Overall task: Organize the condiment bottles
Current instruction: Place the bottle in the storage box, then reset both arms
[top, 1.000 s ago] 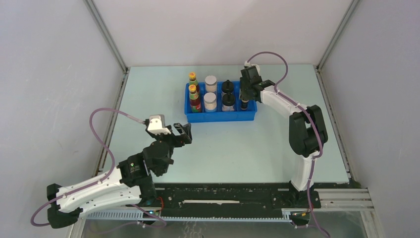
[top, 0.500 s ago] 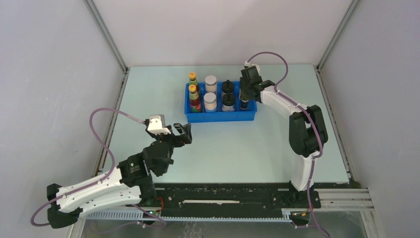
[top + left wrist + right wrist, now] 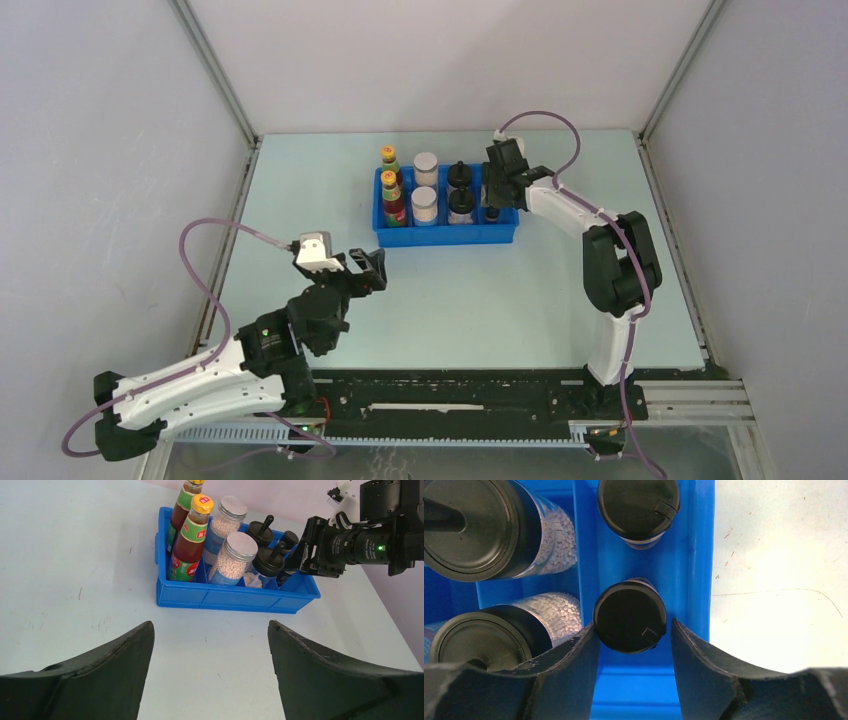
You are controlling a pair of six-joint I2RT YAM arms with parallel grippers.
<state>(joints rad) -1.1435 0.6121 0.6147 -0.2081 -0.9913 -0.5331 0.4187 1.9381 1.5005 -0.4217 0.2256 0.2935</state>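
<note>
- Black fingers of the left gripper [image 3: 210,630] stand wide apart with nothing between them; it hovers over the pale table [image 3: 75,580], well short of the tray, so it is the farther arm
- The blue tray [image 3: 235,600] holds every bottle upright: red-labelled bottles [image 3: 192,540], then silver-lidded jars [image 3: 235,560], then black-lidded jars [image 3: 267,565]
- In the end compartment stand two dark vials; the right gripper [image 3: 634,626] reaches in at a slant to one vial [image 3: 630,616], seen cap-on, its long axis vertical
- The jaws bracket that cap, one side touching or nearly so and a sliver of blue at the other; I judge the grip loosened, not clamped
- Room is tight, between divider and outer wall; a straight lift looks safest
</note>
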